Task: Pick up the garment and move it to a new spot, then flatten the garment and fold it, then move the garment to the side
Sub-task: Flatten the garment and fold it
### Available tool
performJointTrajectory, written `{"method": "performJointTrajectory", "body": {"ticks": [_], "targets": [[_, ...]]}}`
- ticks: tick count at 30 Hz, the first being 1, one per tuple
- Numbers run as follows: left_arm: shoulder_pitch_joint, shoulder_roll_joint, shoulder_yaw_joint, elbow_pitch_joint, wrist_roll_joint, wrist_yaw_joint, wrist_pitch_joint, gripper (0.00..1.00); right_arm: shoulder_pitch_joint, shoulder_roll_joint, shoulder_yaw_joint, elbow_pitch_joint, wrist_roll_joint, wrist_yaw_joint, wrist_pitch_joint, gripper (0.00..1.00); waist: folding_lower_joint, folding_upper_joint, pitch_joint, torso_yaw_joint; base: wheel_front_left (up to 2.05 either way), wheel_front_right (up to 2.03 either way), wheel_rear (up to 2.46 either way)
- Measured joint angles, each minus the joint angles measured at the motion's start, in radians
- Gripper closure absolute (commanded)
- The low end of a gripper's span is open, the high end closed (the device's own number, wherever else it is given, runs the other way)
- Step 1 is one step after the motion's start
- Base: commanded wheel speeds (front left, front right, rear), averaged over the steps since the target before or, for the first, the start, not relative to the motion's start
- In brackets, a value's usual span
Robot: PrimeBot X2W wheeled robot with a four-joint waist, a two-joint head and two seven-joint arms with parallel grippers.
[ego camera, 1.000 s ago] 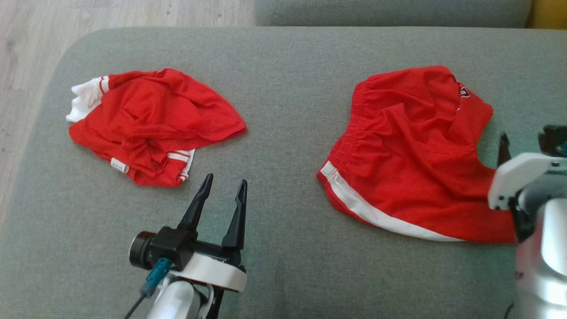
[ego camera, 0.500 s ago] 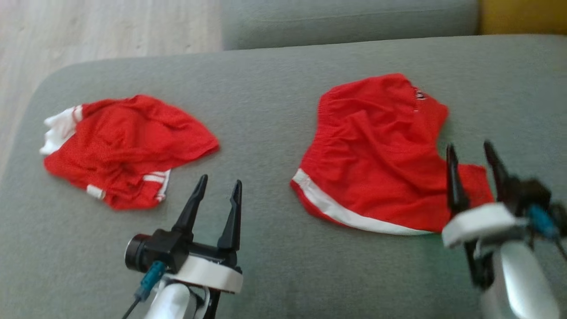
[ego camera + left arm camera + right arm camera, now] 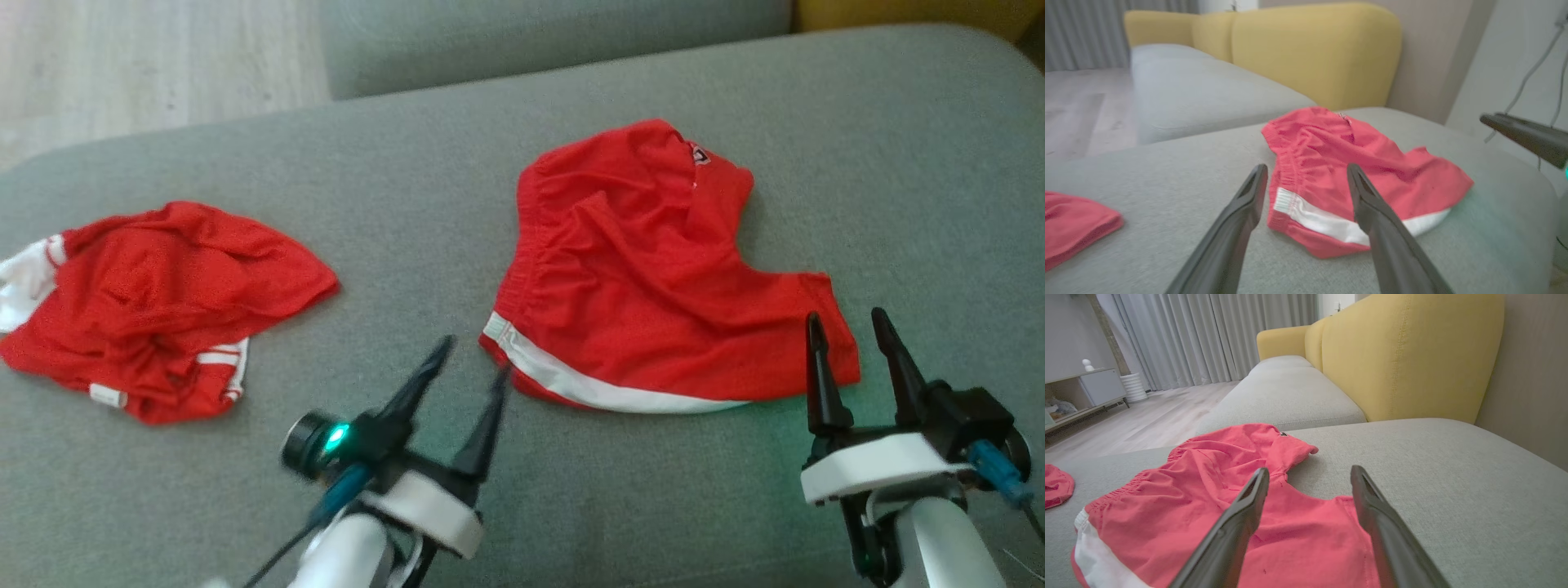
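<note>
A pair of red shorts with a white side stripe, the garment point(image 3: 645, 302), lies loosely spread on the grey sofa cushion point(image 3: 457, 204). My left gripper point(image 3: 473, 357) is open, just short of the striped near-left corner, fingers angled toward it. In the left wrist view the shorts point(image 3: 1327, 143) lie right ahead of the open left gripper point(image 3: 1306, 167). My right gripper point(image 3: 845, 317) is open at the shorts' near-right corner, its fingertips over the hem. The right wrist view has the red cloth point(image 3: 1208, 486) under and ahead of the right gripper point(image 3: 1309, 470).
A second crumpled red garment with white trim point(image 3: 155, 310) lies at the cushion's left. Another grey seat point(image 3: 1286, 392) and a yellow backrest point(image 3: 1404, 355) stand beyond. Wooden floor point(image 3: 147, 65) lies past the cushion's far-left edge.
The camera has swung to the right, shifting the whole picture left. The right gripper has come fully into view at the shorts' near-right corner. The left gripper has tilted toward the shorts.
</note>
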Motion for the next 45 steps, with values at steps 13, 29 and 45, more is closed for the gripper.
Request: {"method": "performJointTrajectory", "body": {"ticks": [13,29,45], "targets": [[-0.243,0.069,-0.102,0.195,0.048,-0.017,0.112,0.00,-0.043,0.000,0.018,0.006,0.027,0.000,-0.008,0.00,0.0002,0.0000,0.121,-0.059,0.00,0.00,0.00],[-0.311,0.077,-0.157,0.278,-0.019,-0.025,0.053,1.00,-0.077,0.000,0.020,0.075,0.025,0.000,-0.012,0.00,0.0000,0.0000,0.150,-0.101,0.00,0.00,0.00],[-0.218,0.091,-0.068,0.184,-0.095,0.047,-0.032,1.00,-0.065,0.000,0.046,0.100,-0.004,0.000,0.012,0.00,0.0000,0.0000,0.096,-0.028,0.00,0.00,0.00]]}}
